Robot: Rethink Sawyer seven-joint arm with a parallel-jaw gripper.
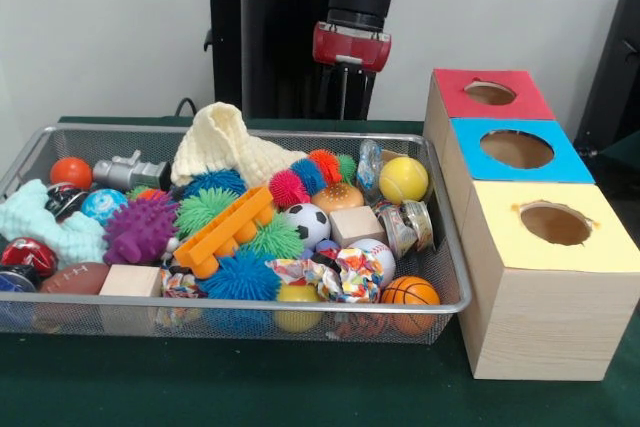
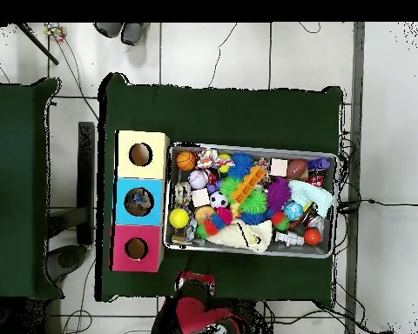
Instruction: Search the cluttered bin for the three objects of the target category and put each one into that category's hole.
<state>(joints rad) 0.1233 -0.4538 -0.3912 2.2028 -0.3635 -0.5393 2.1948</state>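
Silver-mesh bin [image 1: 440, 304] holds one clear bottle [image 1: 370, 165]; its label is unreadable.

One wire basket [image 1: 440, 299] holds two wooden cubes [image 1: 356, 224], one orange basketball [image 1: 410, 292], one soccer ball [image 1: 307, 222], two yellow balls [image 1: 403, 179] and one purple spiky ball [image 1: 140, 230], beside three boxes [image 1: 545, 287].

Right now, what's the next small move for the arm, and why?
Probably bring the gripper down toward the see-through bottle beside a yellow ball. The gripper hangs above the far rim of the bin, and that bottle lies uncovered, close below it.
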